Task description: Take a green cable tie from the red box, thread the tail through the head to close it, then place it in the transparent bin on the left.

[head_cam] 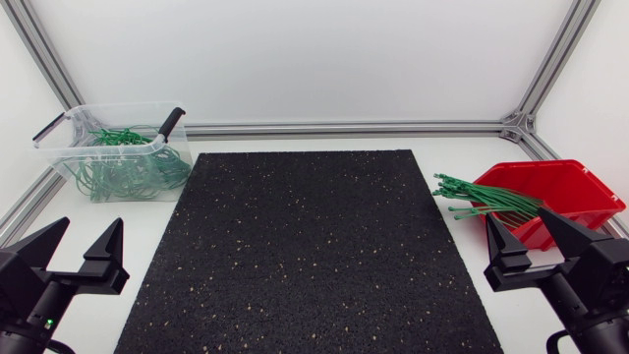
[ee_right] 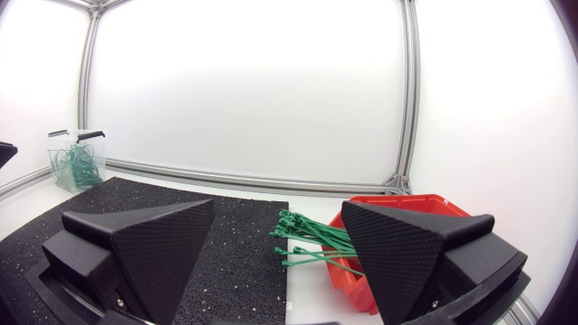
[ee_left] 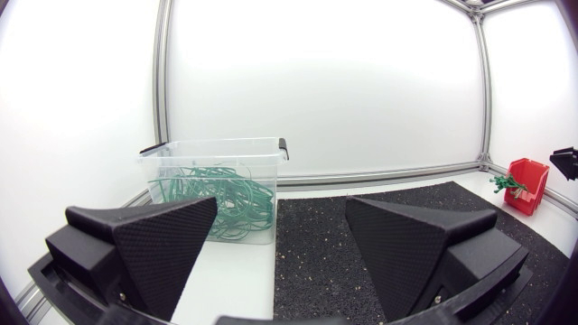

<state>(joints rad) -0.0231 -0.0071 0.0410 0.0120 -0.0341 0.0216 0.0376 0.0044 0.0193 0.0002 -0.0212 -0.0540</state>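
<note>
green cable ties (head_cam: 488, 200) lie as a loose bundle in the red box (head_cam: 578, 189) at the right side of the table. their heads project over the box's low front lip toward the black mat (head_cam: 305, 256). this overhang exposes the heads to a pinch from the mat side, without reaching into the box. neither arm holds a tie.

right gripper (head_cam: 514, 216): released, fingers spread wide, nothing between them. it sits just beside the box and near the projecting heads, so it is judged the arm best placed for the pick.

left gripper (head_cam: 90, 224): released, fingers spread wide, nothing between them. it sits at the near left of the mat, with the transparent bin (head_cam: 61, 155) ahead of it at the far left corner.

the bin holds a tangle of green loops (head_cam: 128, 172). its top is uncovered, which allows a drop from above. the mat lies between box and bin and is judged to serve as a non-slip work area for threading. task status: pick not yet begun.
</note>
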